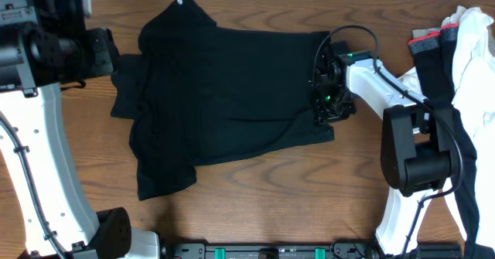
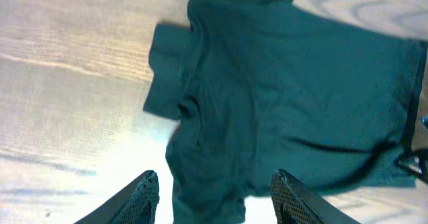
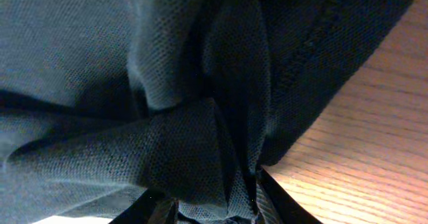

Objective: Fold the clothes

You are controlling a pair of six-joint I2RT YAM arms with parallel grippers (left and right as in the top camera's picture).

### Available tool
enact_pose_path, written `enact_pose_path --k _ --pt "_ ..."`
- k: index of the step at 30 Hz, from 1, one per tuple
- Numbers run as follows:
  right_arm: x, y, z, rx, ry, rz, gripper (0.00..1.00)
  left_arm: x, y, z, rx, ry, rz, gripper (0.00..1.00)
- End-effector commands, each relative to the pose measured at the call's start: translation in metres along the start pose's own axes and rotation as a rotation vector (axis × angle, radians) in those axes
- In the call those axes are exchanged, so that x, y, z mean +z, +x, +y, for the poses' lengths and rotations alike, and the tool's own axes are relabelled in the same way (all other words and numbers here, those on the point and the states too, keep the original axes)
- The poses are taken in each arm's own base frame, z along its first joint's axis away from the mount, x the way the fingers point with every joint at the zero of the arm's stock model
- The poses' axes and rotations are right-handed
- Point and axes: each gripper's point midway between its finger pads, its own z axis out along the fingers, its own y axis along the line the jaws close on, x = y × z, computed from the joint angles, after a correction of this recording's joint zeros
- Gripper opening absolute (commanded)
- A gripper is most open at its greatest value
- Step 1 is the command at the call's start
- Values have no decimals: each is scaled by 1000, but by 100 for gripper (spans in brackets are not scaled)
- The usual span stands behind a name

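Observation:
The black T-shirt (image 1: pixel 224 89) lies spread on the wooden table, its bottom hem to the right and a sleeve at lower left. A small white mark shows near its top edge. My right gripper (image 1: pixel 328 97) is at the shirt's right hem, part open around a bunched fold of the fabric (image 3: pixel 200 137). My left gripper (image 2: pixel 214 197) is open and empty, held above the table on the left side; in the left wrist view the shirt (image 2: pixel 287 97) lies below it, with a sleeve between the fingertips.
A pile of other clothes lies at the right edge: a white cloth (image 1: pixel 473 50) and a black garment with a grey-and-red band (image 1: pixel 433 46). Bare wood (image 1: pixel 263 197) shows in front of the shirt.

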Motion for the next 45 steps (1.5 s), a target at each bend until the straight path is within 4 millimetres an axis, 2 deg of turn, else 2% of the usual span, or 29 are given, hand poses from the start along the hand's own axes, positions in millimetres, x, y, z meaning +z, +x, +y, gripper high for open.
enact_pose_path --k 1,3,4,7,8,17,23,28,39,45 --pt "-4 4 11 -12 -36 -6 27 -5 5 4 -15 -15 8 56" --pt "-6 8 11 -8 -36 8 22 -5 9 4 -16 -16 26 56" --pt "-6 10 11 -7 -35 16 23 -5 11 4 -17 -16 33 56" --pt "-6 12 3 4 9 25 48 -5 14 4 -18 -17 46 56" --pt "-6 11 1 8 18 20 49 -5 15 4 -18 -17 49 56" --pt "-8 1 3 -7 3 -21 42 -5 15 4 -18 -17 51 56" --pt "-34 -10 8 -22 2 -116 44 -5 14 4 -18 -17 46 56" --pt "-49 -6 12 -29 2 -136 39 -5 14 4 -18 -17 46 56" --pt "-28 0 12 -20 -18 -105 42 -5 14 4 -18 -16 47 56" --pt "-14 4 16 -12 -57 -105 34 -5 14 4 -18 -16 47 56"
